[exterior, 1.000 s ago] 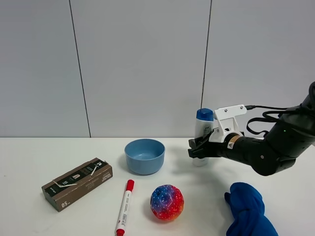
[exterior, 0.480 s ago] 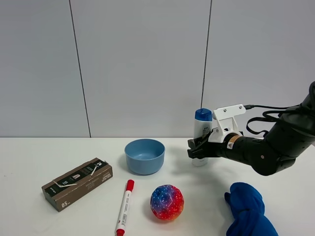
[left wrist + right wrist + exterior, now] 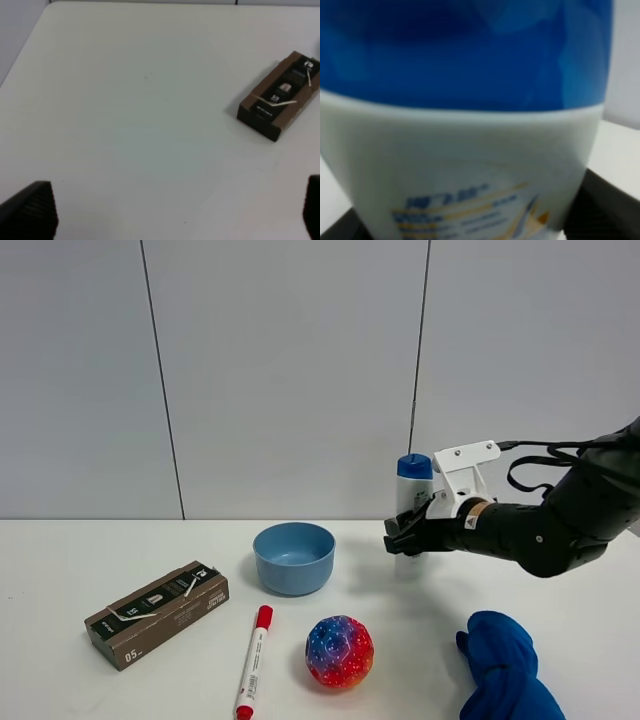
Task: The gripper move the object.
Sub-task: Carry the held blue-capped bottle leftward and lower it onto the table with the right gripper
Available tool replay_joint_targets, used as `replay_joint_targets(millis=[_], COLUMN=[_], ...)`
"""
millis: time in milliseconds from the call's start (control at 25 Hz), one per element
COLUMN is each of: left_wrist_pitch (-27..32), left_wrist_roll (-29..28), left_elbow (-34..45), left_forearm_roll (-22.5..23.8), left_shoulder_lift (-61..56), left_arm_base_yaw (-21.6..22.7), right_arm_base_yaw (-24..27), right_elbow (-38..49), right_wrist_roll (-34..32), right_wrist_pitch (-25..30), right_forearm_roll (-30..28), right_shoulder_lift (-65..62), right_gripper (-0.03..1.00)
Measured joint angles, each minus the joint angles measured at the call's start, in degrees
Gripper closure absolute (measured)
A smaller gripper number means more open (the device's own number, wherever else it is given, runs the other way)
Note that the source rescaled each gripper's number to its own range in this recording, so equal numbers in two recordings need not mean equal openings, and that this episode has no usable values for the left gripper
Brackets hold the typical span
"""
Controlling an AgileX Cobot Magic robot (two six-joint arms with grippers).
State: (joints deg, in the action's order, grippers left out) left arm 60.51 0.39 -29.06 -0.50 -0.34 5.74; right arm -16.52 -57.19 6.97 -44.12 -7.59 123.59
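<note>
Shampoo bottle (image 3: 412,495) stands upright in the right claw (image 3: 405,537), gripped low on the body. It's to the right of the light blue bowl (image 3: 293,557) & toward the back of the worktop (image 3: 100,560). Base shows below the claw, at or just above the surface.

Risks, as I judge them:
- The grip sits well below the cap, so a tall bottle could pivot or tip btwn the jaws on a quick swing.
- Smooth plastic may slip if the squeeze is light.
- A low carry toward the bowl could clip its rim; a forward one could hit the speckled ball (image 3: 339,651) or blue cloth (image 3: 505,670).

Looks: tall, slim, white body, dark blue cap. In the right wrist view the shampoo bottle (image 3: 465,165) fills the frame, blue top w/ blue-orange print below, dark jaw parts at either side.

Left claw (image 3: 170,215) is spread wide, holding nothing, over the worktop w/ the brown box (image 3: 280,95) well off.
</note>
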Motion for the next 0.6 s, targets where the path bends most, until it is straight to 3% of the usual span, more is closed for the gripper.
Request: replay_joint_targets(millis=[200,600], left_wrist_pitch=[0.0,0.0], left_wrist_roll=[0.0,0.0], left_elbow=[0.0,0.0], left_forearm_roll=[0.0,0.0], left_shoulder_lift=[0.0,0.0], left_arm_base_yaw=[0.0,0.0], right_arm_base_yaw=[0.0,-1.7], right_elbow=[0.0,0.1], right_wrist_roll=[0.0,-6.5], right_wrist_pitch=[1.4,7.1], right_forearm_roll=[-0.6,-10.4], right_shoulder_lift=[-4.1,-11.5], right_gripper=[0.96,0.96])
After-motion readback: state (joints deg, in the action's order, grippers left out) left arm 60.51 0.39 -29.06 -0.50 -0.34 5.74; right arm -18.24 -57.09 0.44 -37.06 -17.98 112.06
